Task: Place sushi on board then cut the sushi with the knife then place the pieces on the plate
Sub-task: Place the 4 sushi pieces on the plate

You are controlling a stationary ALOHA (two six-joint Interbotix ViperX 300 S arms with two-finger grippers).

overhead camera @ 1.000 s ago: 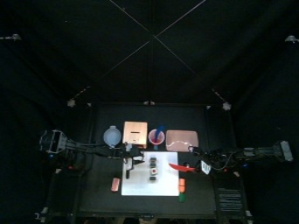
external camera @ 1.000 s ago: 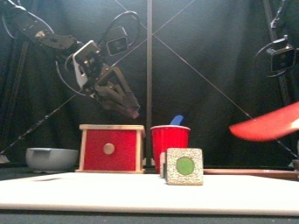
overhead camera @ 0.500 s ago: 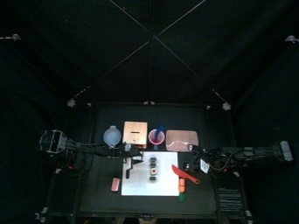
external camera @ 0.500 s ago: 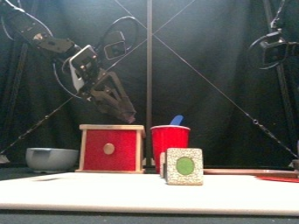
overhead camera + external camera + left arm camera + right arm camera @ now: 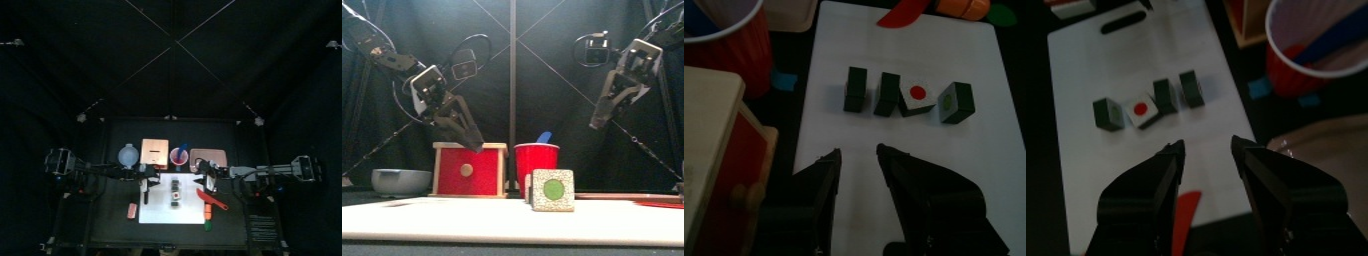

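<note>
Left tool (image 5: 858, 153): jaws parted a moderate gap, holding nothing, raised above the white cutting board (image 5: 985, 140). Right tool (image 5: 1208, 146): likewise parted and empty, above the same board. Sushi roll (image 5: 885, 92): dark green blocks lying mid-board, already separated into pieces with gaps between; one face shows white with a red dot. Handling, judged: light, rigid toy blocks, smooth-sided, liable to tip or slide; best gripped across the two flat dark sides of a single piece. Red knife (image 5: 1184, 215): lying across the board's right edge, only its blade end over the board. Pink plate (image 5: 207, 158): on the tabletop behind the board. Markings: no brand, label or writing legible.
</note>
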